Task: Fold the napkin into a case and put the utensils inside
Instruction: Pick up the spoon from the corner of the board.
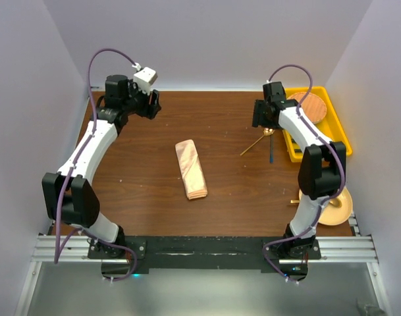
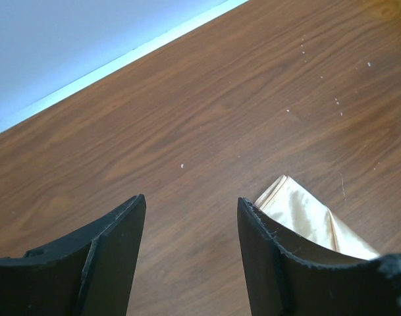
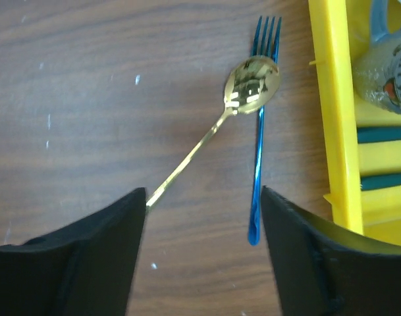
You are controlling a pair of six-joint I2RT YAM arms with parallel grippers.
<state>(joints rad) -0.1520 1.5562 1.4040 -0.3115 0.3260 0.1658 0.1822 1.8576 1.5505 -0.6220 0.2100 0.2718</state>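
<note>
Mid-counter, the peach case lies folded, nothing touching it. Further out, the right hand hangs released, jaws apart, over the gold spoon, its bowl overlapping the blue fork (both just beside the yellow tray). Far left, the left hand hovers released and empty.

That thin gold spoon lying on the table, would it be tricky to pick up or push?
Probably stiff: the gold spoon is polished metal with a straight, slim handle. Likely slippery and hard to pinch, since it lies flat on the wooden table. Its bowl overlaps the blue fork, so a push may well drag the fork along.
</note>
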